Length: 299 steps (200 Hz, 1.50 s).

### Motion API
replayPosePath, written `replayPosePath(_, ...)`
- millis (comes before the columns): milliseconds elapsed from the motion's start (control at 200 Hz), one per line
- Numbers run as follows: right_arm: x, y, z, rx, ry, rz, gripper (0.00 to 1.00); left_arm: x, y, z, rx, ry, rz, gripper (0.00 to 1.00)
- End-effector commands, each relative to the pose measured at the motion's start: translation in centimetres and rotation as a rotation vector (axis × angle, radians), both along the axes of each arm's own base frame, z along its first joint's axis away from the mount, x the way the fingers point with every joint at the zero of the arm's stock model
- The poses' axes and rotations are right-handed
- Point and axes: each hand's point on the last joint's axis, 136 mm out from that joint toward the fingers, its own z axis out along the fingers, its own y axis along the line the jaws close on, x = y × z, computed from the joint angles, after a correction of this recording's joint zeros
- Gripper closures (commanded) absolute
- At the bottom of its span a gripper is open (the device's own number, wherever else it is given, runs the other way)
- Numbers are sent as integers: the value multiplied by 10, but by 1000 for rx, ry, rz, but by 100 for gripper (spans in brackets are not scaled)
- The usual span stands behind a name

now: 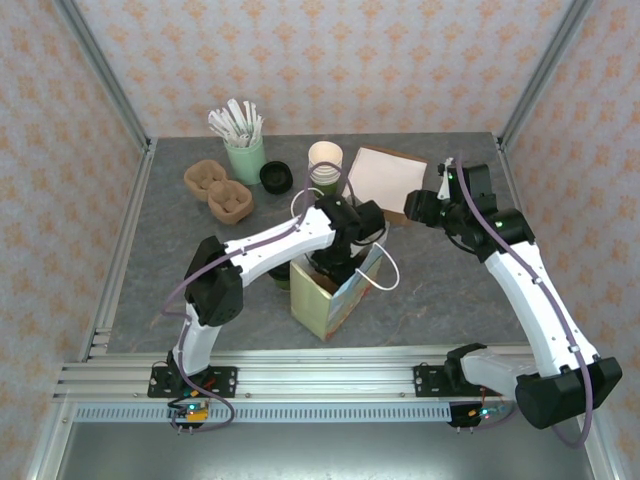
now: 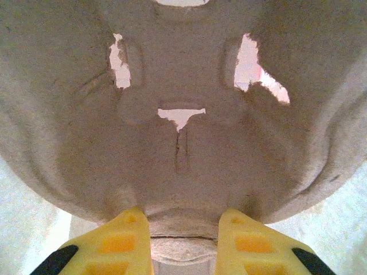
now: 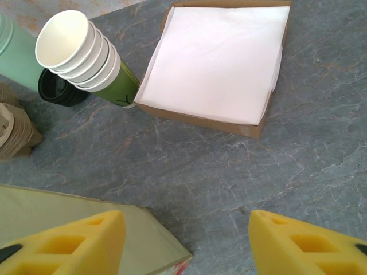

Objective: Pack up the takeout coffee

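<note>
Grey table [image 1: 450,290], bag [image 1: 325,305]; left gripper [image 2: 182,220] tight on pulp carrier [image 2: 183,172], right gripper [image 3: 186,229] agape.

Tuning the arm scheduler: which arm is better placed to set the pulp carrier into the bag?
Left. The left hand grips the carrier by its rim right at the bag. The right hand hangs open and empty over the table beside it.

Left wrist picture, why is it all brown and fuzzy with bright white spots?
Left wrist view: the pulp cup carrier sits so close it blurs and shades itself; light glares white through its holes. Right wrist view: the napkins are sharp and evenly lit. Top view: soft light, faint shadows.
</note>
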Motion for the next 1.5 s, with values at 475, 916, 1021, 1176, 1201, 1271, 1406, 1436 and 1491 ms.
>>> replayPosePath(475, 6, 6, -2, 29, 11, 5, 41, 3, 3, -33, -22, -43, 18, 65)
replayPosePath(916, 5, 6, -8, 33, 24, 4, 41, 8, -1, -54, -30, -93, 35, 61)
replayPosePath(1021, 4, 6, -7, 34, 23, 6, 41, 10, -3, -53, -37, -104, 41, 59)
replayPosePath(1176, 3, 5, -6, 30, 20, 2, 41, 12, -4, -53, -46, -114, 39, 54)
replayPosePath(1201, 3, 5, -7, 28, 22, 2, 41, 12, -5, -52, -51, -118, 38, 54)
replayPosePath(1271, 3, 4, -7, 26, 21, 1, 41, 13, -5, -52, -60, -128, 38, 52)
replayPosePath(1406, 2, 5, -7, 30, 23, 3, 41, 12, -4, -57, -60, -123, 40, 51)
replayPosePath(1436, 3, 4, -7, 29, 22, 1, 41, 11, -3, -61, -58, -120, 43, 50)
replayPosePath(1491, 3, 5, -8, 28, 24, 1, 41, 9, -1, -67, -46, -117, 46, 50)
